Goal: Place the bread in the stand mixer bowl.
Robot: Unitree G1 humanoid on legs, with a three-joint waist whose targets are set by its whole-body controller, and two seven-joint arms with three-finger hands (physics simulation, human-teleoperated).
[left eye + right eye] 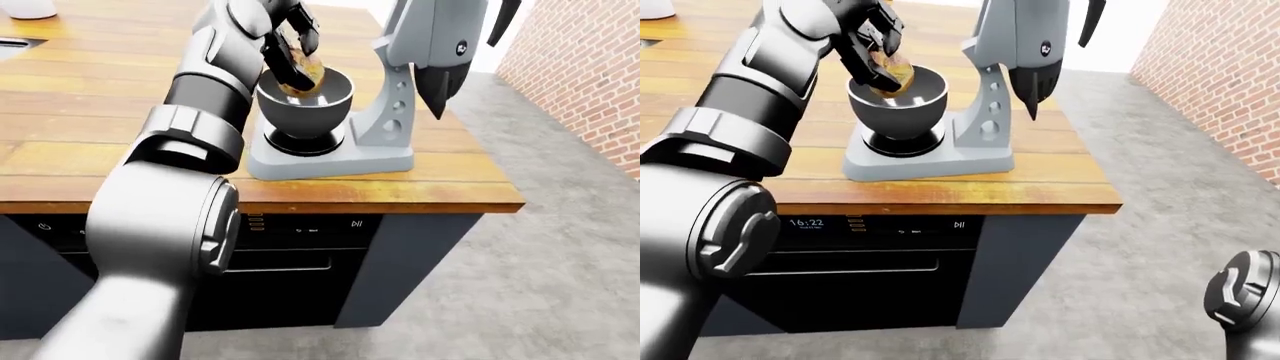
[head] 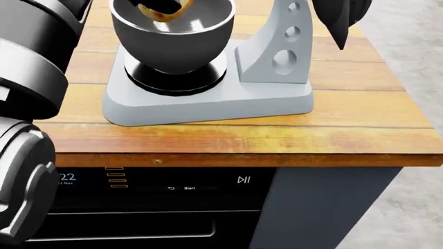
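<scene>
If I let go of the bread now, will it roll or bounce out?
Probably not: the bread sits at the bowl rim, under the left robot hand. Its rounded shape may roll, but the deep walls should catch it. It looks light, so little bounce.

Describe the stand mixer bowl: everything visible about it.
The stand mixer bowl is a rounded, glossy dark grey metal-looking bowl with a lighter, reflective inside and a thin rim. It stands upright on a black round seat on the base of the stand mixer, on the wooden counter near its right end in the left-eye view. The mixer's raised head hangs above and right of it. The left hand holds the bread in dark fingers at the rim, partly inside the bowl.
</scene>
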